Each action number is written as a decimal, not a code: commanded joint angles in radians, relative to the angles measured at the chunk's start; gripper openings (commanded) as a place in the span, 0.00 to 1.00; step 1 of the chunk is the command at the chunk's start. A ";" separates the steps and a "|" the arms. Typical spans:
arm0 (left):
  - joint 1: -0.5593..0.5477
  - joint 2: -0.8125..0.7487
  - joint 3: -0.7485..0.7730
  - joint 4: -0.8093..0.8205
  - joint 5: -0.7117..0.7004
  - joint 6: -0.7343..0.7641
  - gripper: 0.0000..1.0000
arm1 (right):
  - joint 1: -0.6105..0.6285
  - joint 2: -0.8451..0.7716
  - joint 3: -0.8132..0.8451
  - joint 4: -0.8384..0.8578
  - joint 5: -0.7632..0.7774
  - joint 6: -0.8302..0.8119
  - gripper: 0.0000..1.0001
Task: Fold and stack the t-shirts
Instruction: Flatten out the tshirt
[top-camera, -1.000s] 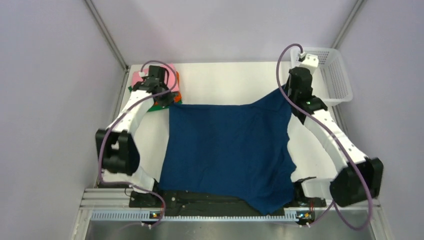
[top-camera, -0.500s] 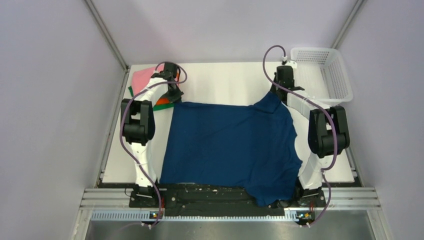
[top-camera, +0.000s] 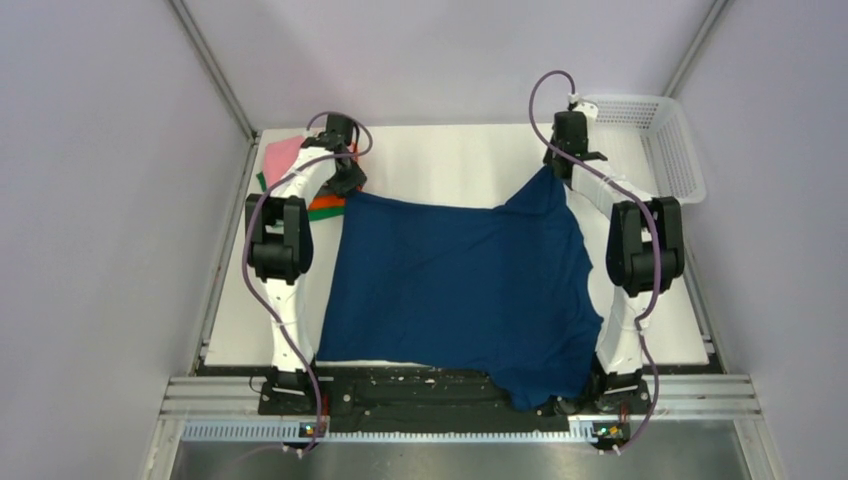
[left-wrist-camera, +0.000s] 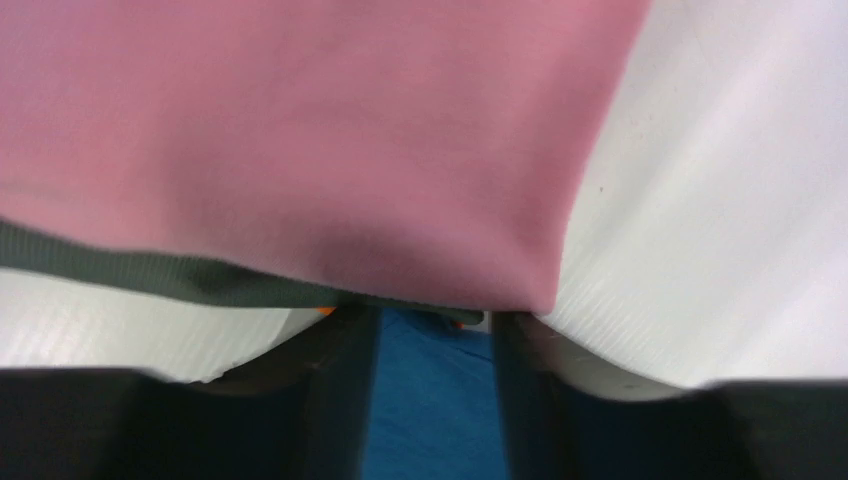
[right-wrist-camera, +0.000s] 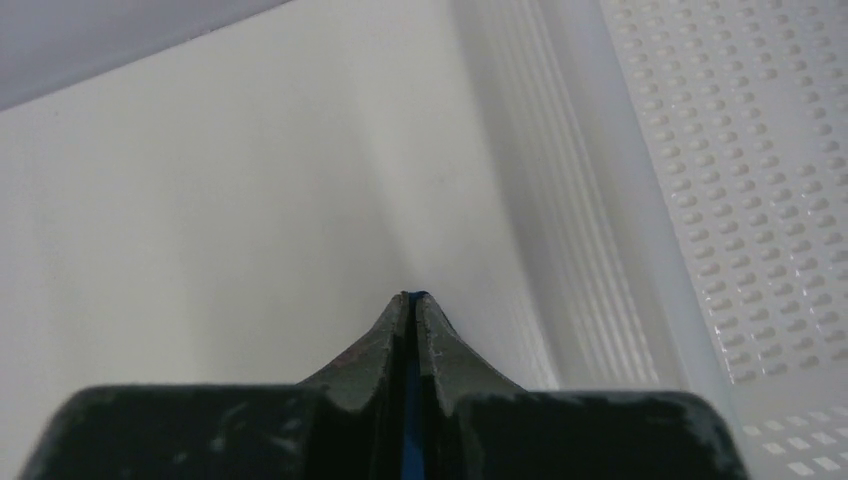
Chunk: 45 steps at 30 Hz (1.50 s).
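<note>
The navy t-shirt (top-camera: 460, 290) lies spread over the middle of the table, its near right part hanging over the front edge. My left gripper (top-camera: 347, 183) is at its far left corner, beside the folded stack with the pink t-shirt (top-camera: 282, 155) on top. In the left wrist view the left gripper (left-wrist-camera: 432, 320) has its jaws apart, with navy cloth (left-wrist-camera: 430, 400) showing between them and the pink t-shirt (left-wrist-camera: 300, 130) just ahead. My right gripper (top-camera: 556, 165) holds the far right corner raised. Seen from the right wrist, the right gripper (right-wrist-camera: 412, 297) is shut on a thin navy cloth edge (right-wrist-camera: 410, 400).
A white mesh basket (top-camera: 660, 140) stands at the far right corner, close to the right gripper, and its wall (right-wrist-camera: 760, 150) fills the right of the right wrist view. Orange (top-camera: 325, 205) and green (top-camera: 318, 214) folded shirts stick out under the pink one.
Both arms have stretched toward the far side, dragging the navy t-shirt away from the front edge. The left jaws have parted. The right gripper has lowered its corner.
</note>
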<state>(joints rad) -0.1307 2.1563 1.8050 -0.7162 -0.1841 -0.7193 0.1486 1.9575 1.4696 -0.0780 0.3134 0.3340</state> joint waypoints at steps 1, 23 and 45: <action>0.007 0.023 0.093 -0.026 -0.010 -0.018 0.64 | -0.014 0.066 0.147 -0.081 0.051 -0.024 0.18; -0.271 -0.413 -0.437 -0.022 0.068 0.007 0.99 | 0.047 -0.196 -0.343 -0.119 -0.278 0.136 0.58; -0.274 -0.395 -0.734 0.048 0.099 -0.075 0.99 | 0.045 0.018 -0.181 -0.061 -0.163 0.156 0.43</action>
<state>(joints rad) -0.4038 1.7493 1.1023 -0.6796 -0.0696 -0.7723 0.1921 1.9507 1.2552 -0.1730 0.0994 0.4648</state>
